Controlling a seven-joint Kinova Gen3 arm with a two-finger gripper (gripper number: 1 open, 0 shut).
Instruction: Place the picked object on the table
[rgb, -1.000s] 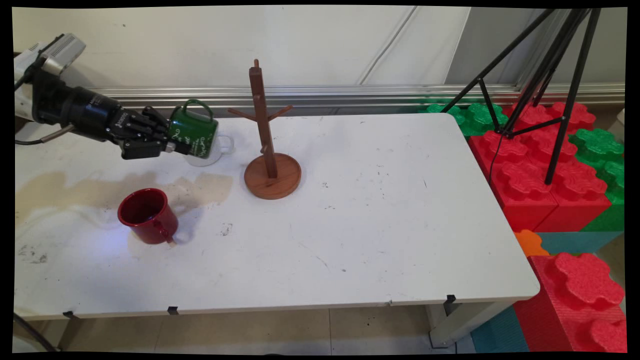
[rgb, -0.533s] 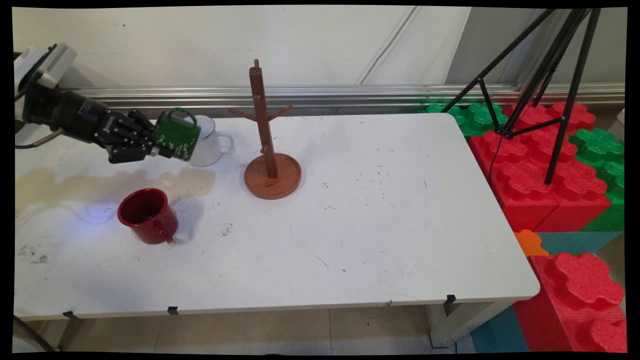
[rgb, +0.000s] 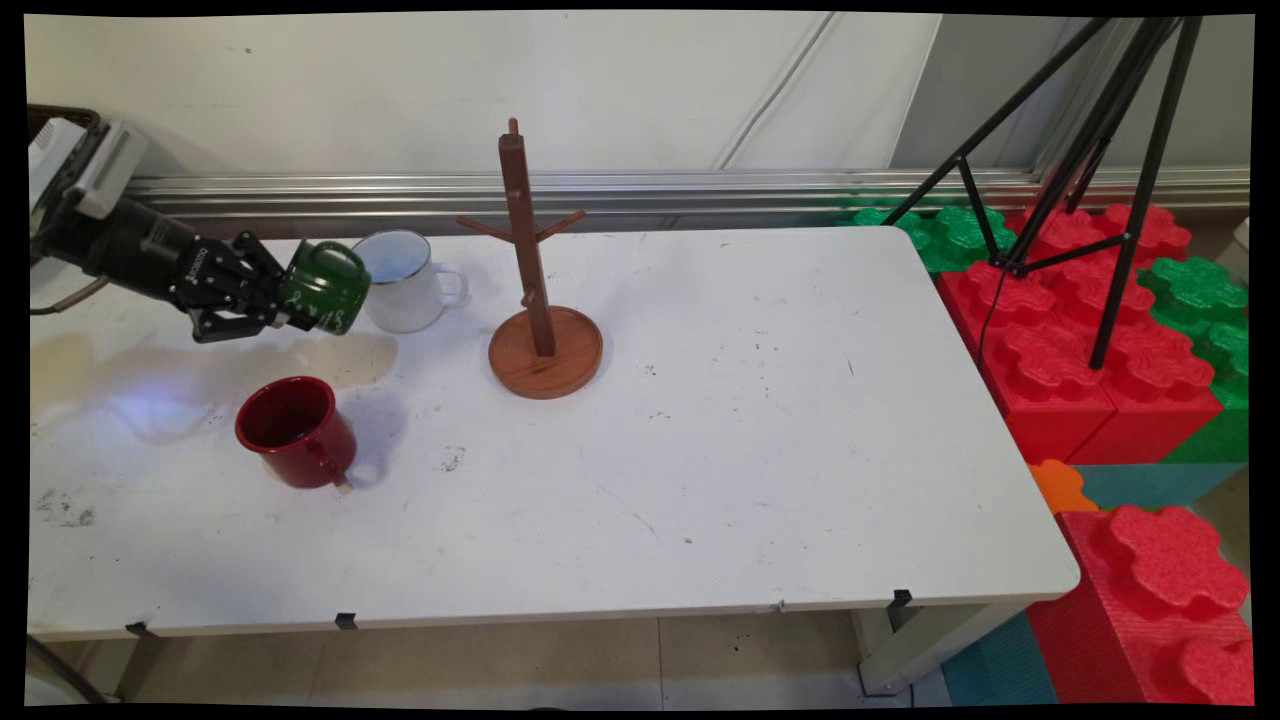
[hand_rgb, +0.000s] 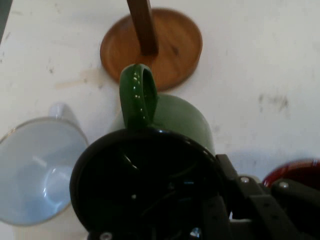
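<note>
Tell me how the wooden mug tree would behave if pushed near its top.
The wooden mug tree looks rigid, not floppy. Its tall thin post suggests a high push could tip it, though the wide round base should resist somewhat. On the smooth table, a low push would probably slide it.

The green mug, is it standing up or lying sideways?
Sideways. The green mug is held off the table by the end effector, its mouth facing the arm and its handle pointing up, beside the upright white mug.
</note>
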